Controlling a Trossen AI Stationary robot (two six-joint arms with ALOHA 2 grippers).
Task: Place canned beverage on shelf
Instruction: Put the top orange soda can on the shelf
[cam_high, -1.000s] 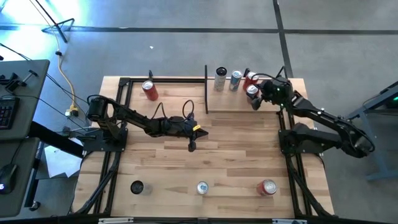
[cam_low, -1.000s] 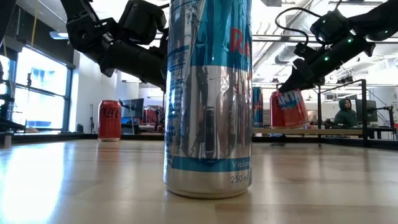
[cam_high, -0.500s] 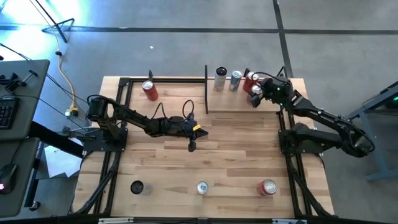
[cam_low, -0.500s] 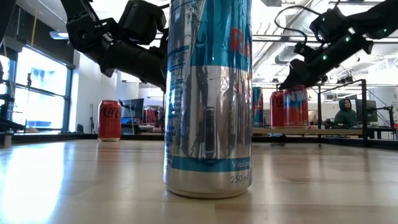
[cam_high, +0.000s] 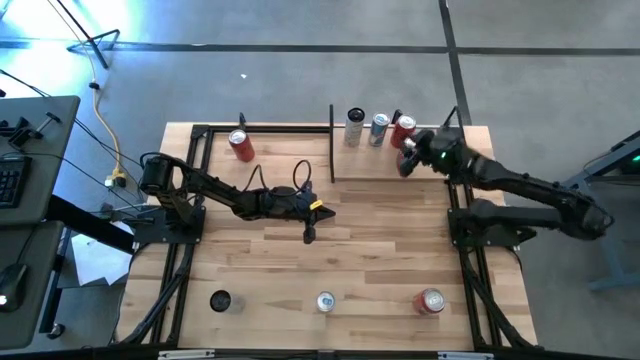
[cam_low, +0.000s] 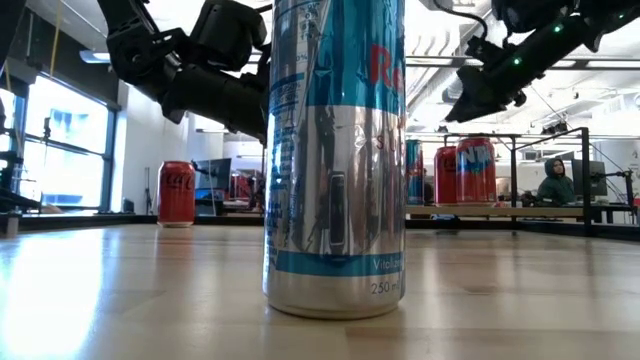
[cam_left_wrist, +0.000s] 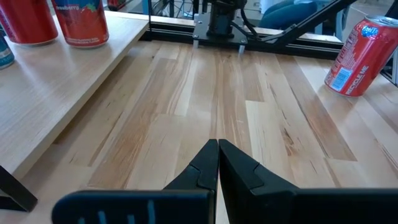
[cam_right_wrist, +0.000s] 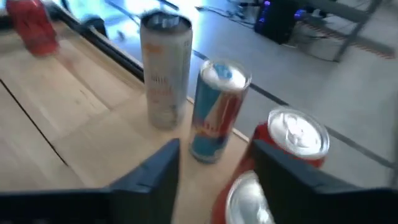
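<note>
The shelf (cam_high: 370, 165), a light-wood board with black posts, stands at the table's far right. On its far edge stand a white can (cam_high: 355, 127), a blue can (cam_high: 379, 127) and a red can (cam_high: 404, 127). Another red can (cam_right_wrist: 249, 199) stands upright on the board just in front of the first red one. My right gripper (cam_right_wrist: 214, 162) hangs open above this can and clear of it, as the low view (cam_low: 468, 100) shows. My left gripper (cam_left_wrist: 217, 155) is shut and empty over the table's middle (cam_high: 308, 235).
A red cola can (cam_high: 240, 145) stands at the far left. Along the near edge stand a dark can (cam_high: 220, 300), a silver-blue can (cam_high: 325, 301) and a red can (cam_high: 430, 301). The silver-blue can (cam_low: 335, 150) fills the low view.
My right gripper has brought the tilted red can down onto the shelf beside the other cans, stood it upright, let go and risen clear of it. The can now stands with the others on the board.
</note>
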